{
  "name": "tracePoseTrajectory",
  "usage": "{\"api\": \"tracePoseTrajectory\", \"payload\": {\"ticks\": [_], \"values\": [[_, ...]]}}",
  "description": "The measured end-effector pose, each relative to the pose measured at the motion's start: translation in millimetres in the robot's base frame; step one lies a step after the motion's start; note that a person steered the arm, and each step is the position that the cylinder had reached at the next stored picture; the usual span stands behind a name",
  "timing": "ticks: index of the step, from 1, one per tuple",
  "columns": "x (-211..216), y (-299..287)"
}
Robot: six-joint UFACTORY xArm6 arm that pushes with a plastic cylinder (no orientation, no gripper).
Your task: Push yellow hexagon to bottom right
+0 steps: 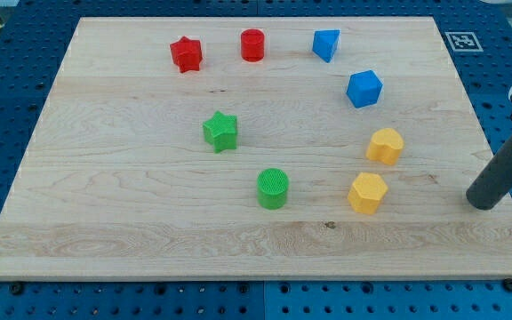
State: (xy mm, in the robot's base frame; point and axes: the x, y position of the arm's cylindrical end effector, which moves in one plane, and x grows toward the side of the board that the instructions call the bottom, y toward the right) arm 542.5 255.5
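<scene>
Wooden board, fiducial marker beside.

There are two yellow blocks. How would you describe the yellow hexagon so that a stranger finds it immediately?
Start from the wooden board and go to its right half, where my tip rests near the edge. Two yellow blocks sit there, one above the other. The yellow hexagon is the lower one, with flat sides, level with the green cylinder; the upper yellow block looks rounder.

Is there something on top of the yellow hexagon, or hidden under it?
Nothing lies on the yellow hexagon; its top face is bare. It rests on the wooden board. What lies under it cannot be seen. My tip stands apart, to the view's right.
</scene>
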Motion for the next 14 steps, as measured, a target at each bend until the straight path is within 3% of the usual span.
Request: {"api": "tracePoseTrajectory", "payload": {"ticks": [4,6,8,10,14], "values": [[-19,-42],[-66,-134],[-46,-183],[-27,-176],[18,-93]]}}
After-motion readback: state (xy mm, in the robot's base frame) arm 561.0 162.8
